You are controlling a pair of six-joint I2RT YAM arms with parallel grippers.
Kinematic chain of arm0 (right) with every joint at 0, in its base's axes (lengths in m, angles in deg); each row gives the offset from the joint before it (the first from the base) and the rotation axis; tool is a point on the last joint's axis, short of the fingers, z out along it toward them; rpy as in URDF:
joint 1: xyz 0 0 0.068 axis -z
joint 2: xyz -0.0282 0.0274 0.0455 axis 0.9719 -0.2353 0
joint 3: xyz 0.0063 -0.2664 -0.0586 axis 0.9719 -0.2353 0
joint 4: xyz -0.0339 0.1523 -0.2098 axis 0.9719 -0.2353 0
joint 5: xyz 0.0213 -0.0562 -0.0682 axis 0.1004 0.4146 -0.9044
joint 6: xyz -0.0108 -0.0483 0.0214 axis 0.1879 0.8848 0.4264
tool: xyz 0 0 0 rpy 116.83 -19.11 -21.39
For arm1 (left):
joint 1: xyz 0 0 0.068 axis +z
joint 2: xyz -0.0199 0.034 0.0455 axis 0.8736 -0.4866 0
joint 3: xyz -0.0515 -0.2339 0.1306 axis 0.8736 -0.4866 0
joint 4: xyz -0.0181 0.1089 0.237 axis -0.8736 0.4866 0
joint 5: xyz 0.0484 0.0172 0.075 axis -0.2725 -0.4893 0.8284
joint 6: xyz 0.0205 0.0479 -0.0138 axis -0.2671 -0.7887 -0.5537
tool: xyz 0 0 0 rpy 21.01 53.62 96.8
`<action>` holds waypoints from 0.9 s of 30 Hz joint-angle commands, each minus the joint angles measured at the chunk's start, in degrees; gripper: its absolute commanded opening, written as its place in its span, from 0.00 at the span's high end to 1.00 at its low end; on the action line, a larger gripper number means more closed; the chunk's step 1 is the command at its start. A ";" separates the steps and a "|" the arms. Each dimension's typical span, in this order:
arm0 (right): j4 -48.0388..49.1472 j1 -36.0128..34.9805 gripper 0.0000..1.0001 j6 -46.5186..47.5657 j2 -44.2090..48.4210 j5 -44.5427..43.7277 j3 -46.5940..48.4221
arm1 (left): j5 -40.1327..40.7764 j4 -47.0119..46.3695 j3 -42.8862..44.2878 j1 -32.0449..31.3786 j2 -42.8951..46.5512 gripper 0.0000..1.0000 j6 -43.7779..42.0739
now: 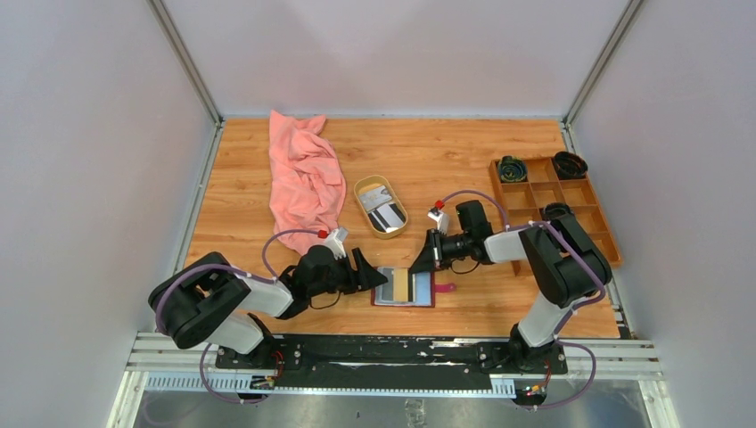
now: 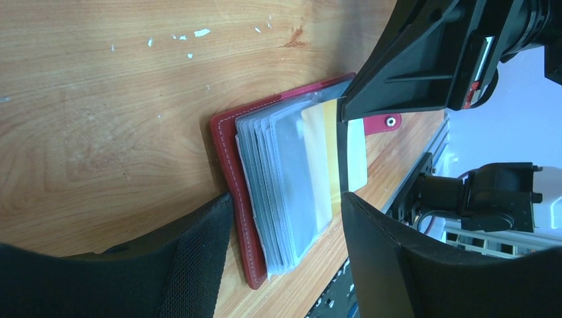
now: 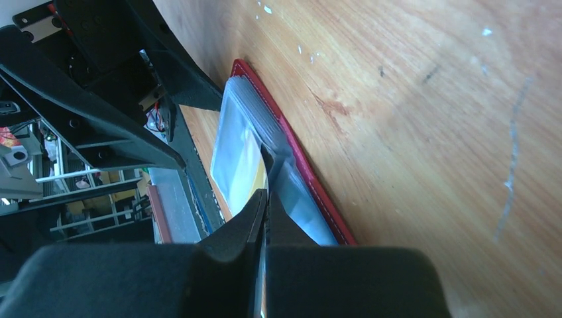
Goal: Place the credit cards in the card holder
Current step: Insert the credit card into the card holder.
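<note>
The card holder lies open near the table's front edge, red cover down and clear sleeves fanned up. My right gripper is shut on a thin credit card, which stands on edge among the sleeves above the red cover. My left gripper is open. Its fingers straddle the holder's near end, holding nothing. More credit cards lie in the oval tan dish.
A pink cloth is heaped at the back left. A brown wooden compartment tray with dark round items stands at the right. A metal rail runs along the near edge.
</note>
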State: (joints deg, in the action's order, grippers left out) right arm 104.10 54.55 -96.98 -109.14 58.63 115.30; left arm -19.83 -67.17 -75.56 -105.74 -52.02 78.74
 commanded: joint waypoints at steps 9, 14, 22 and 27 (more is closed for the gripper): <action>1.61 -4.78 1.00 -6.44 -5.61 -2.85 2.92 | 2.30 7.75 -1.74 -0.58 -1.28 0.32 -1.24; 8.31 -4.65 1.00 -12.64 -5.88 -3.73 0.44 | 3.33 7.70 -2.56 -0.58 0.21 0.32 -0.33; 15.77 -4.29 1.00 -17.58 -5.96 -3.73 -1.79 | 3.81 7.75 -2.81 -0.69 1.77 0.26 0.16; 4.78 -4.68 0.75 -7.38 -5.06 -2.18 2.30 | 3.99 7.67 -2.83 -0.84 1.22 0.25 0.28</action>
State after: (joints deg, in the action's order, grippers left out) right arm 115.75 50.87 -111.77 -114.05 57.36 114.60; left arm -18.39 -66.25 -76.43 -105.94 -49.68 79.87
